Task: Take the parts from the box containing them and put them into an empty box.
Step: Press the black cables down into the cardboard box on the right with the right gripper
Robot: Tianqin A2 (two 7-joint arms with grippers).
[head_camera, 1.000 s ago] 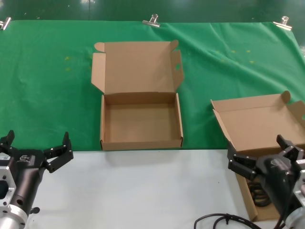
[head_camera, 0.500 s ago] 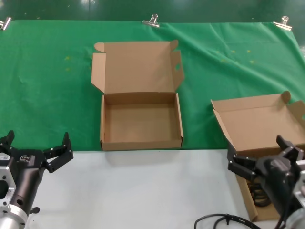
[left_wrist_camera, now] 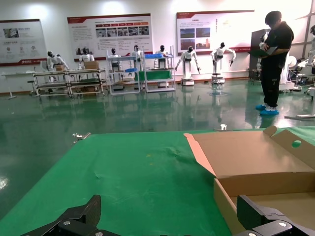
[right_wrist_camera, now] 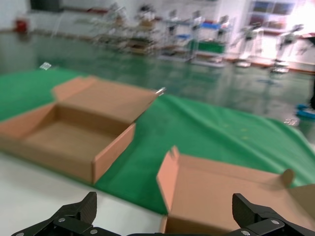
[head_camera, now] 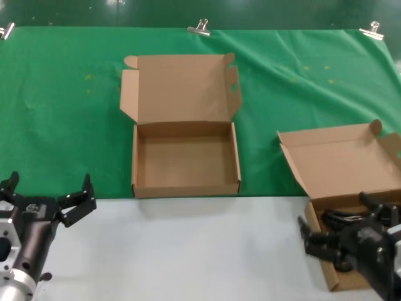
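Right gripper (head_camera: 341,235) dropped lower since 0.5 s ago, jaws spread.
Parts (head_camera: 338,219) just behind it inside their box (head_camera: 351,160); left gripper (head_camera: 47,199) parked, spread.

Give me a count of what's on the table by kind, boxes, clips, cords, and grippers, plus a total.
Cardboard boxes: 2, the empty box and the box with cords.
Metal clips on the cloth's far edge: 3.
Cord bundles: 1 dark bunch visible; how many cords it holds cannot be told.
Grippers: 2, left gripper and right gripper.
Total: 8.
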